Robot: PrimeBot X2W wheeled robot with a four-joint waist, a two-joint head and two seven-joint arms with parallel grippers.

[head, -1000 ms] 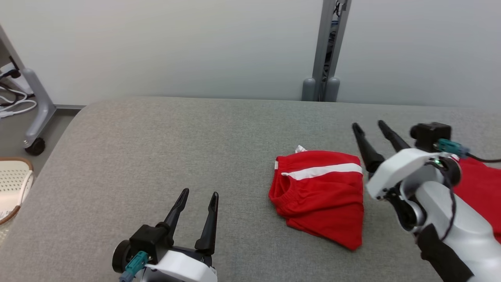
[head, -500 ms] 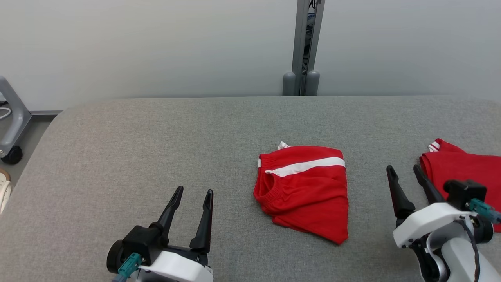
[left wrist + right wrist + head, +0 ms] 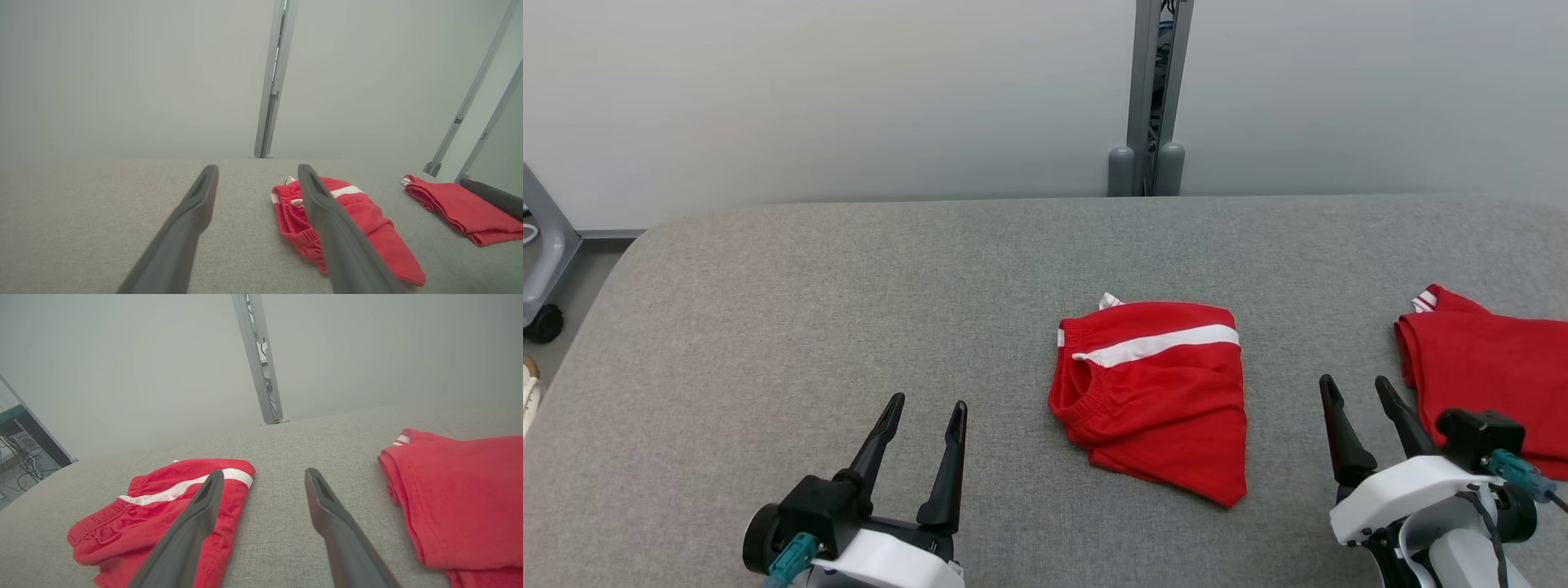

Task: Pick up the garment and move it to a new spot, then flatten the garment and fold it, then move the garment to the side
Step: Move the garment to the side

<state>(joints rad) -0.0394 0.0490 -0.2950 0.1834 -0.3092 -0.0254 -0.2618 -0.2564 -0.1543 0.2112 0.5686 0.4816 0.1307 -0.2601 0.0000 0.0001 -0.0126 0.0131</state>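
Left gripper (image 3: 929, 402) and right gripper (image 3: 1354, 380) hover with jaws wide, nothing held. The folded red garment (image 3: 1156, 392) lies mid-table between them; a second red garment (image 3: 1486, 376) lies just beside the right gripper. Right wrist view adds cables (image 3: 16, 473) past the table's left end. Open grey table surface (image 3: 809, 310) extends leftward; a metal post (image 3: 1152, 98) stands behind the far edge.

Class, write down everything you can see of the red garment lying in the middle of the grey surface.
The red garment is soft knit cloth, folded into a compact, rumpled rectangle. A white stripe runs near its far edge; a gathered elastic band curves along its left side. It lies flat on the grey surface, touched by nothing else.
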